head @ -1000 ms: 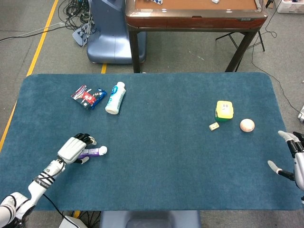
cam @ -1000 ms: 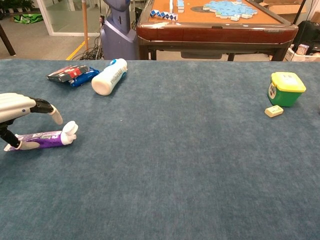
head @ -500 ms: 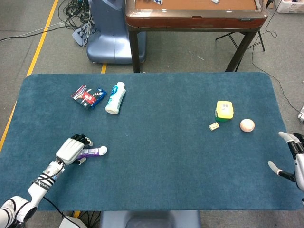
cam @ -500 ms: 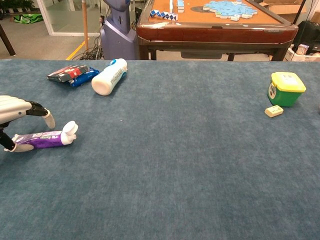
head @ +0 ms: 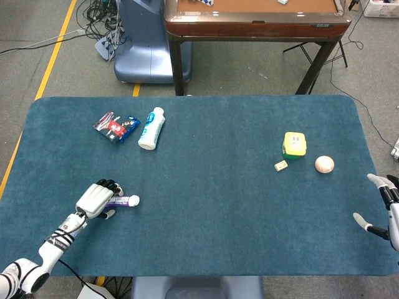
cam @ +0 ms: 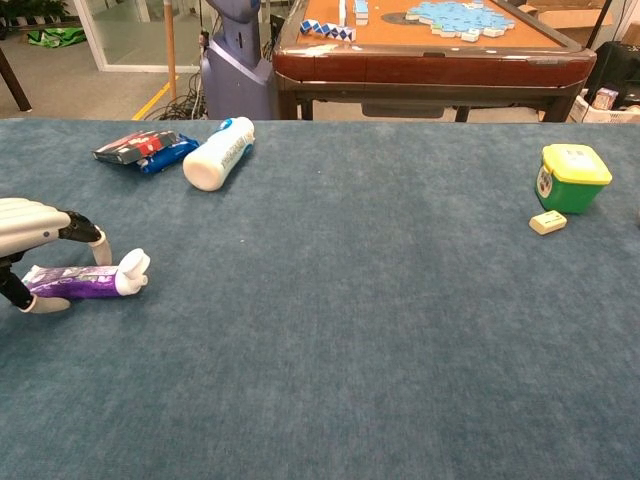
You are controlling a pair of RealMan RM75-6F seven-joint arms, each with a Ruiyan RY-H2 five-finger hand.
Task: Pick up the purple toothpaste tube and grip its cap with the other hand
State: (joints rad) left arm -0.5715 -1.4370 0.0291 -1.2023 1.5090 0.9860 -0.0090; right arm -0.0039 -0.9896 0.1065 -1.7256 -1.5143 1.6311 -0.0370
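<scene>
Head view: the left hand [head: 96, 199] lies over the tail end of the purple tube [head: 120, 201] near the front left of the blue table [head: 212, 205], with the white cap [head: 134, 200] pointing right and clear of the fingers. Chest view: the same hand [cam: 30, 225] arches over the tube [cam: 70, 282], fingers [cam: 98, 247] curled down along its far side and the thumb tip at the near side; the tube rests on the cloth, cap [cam: 133, 270] free. Whether the hand truly grips the tube cannot be told. The right hand [head: 386, 208] sits at the table's right edge, fingers spread, holding nothing. Further back on the left lie a white bottle [head: 151, 128] and flat packets [head: 115, 126]; on the right stand a green tub [head: 294, 145], a small block [head: 281, 166] and a ball [head: 324, 164].
</scene>
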